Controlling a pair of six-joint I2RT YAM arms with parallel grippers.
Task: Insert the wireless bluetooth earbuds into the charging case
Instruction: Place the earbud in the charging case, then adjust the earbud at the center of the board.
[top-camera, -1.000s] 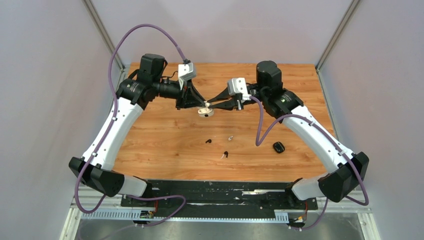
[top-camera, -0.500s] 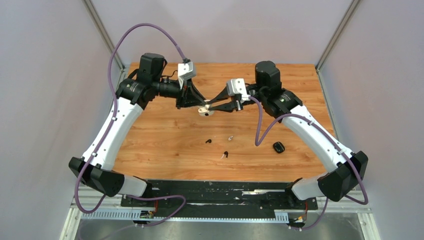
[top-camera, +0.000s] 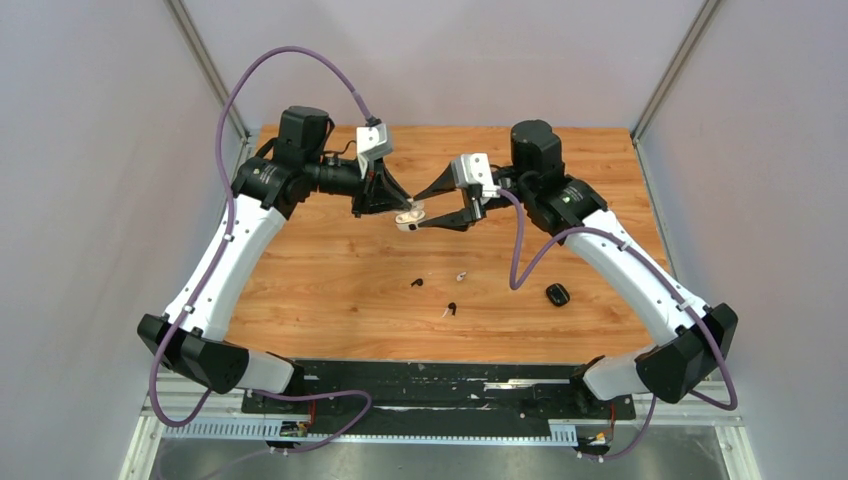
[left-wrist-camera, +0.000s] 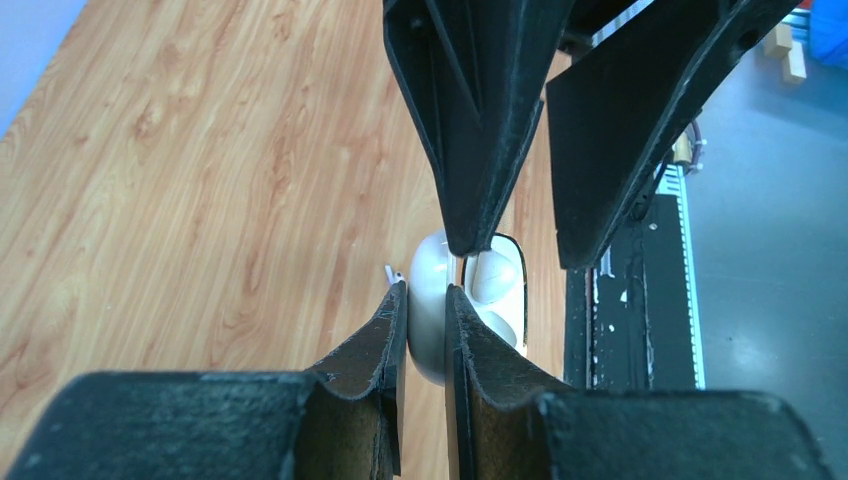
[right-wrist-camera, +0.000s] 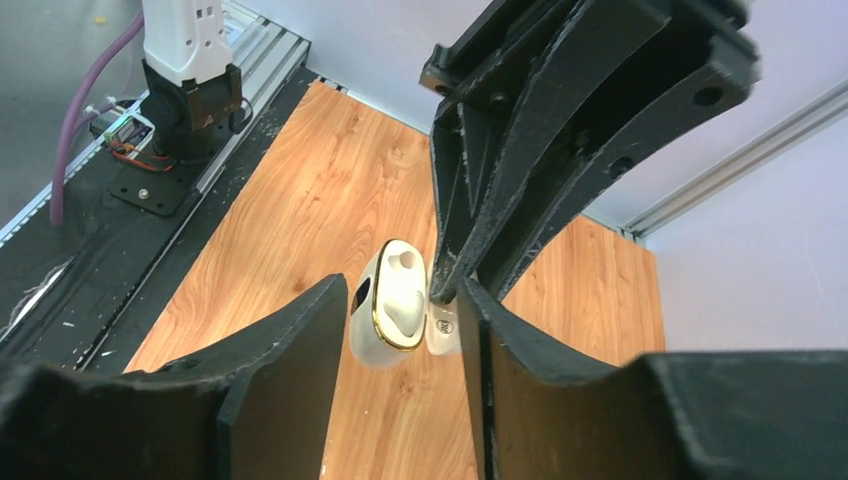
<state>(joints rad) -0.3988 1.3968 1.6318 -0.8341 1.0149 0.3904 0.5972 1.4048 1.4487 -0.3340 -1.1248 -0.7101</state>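
Observation:
The white charging case (top-camera: 408, 219) hangs open above the far middle of the table, gold rim showing (right-wrist-camera: 384, 306). My left gripper (top-camera: 403, 211) is shut on its lid (left-wrist-camera: 429, 300). My right gripper (top-camera: 421, 211) stands open with the case body between its spread fingers (right-wrist-camera: 290, 380), and a gap shows on the left side. Four tiny earbuds lie on the wood nearer the bases: a black one (top-camera: 416, 283), a white one (top-camera: 460, 275), and a black one (top-camera: 452, 307) beside a white one (top-camera: 443, 313). I cannot tell whether the white shapes inside the case are earbuds.
A small black case (top-camera: 557, 294) lies on the table at the right, near the right arm's purple cable (top-camera: 520, 250). The wooden table (top-camera: 330, 290) is walled at the back and both sides. A black base rail (top-camera: 440, 385) runs along the near edge.
My right gripper's jaws have spread apart, away from the case they were closed near. The left gripper and the case have stayed in place.

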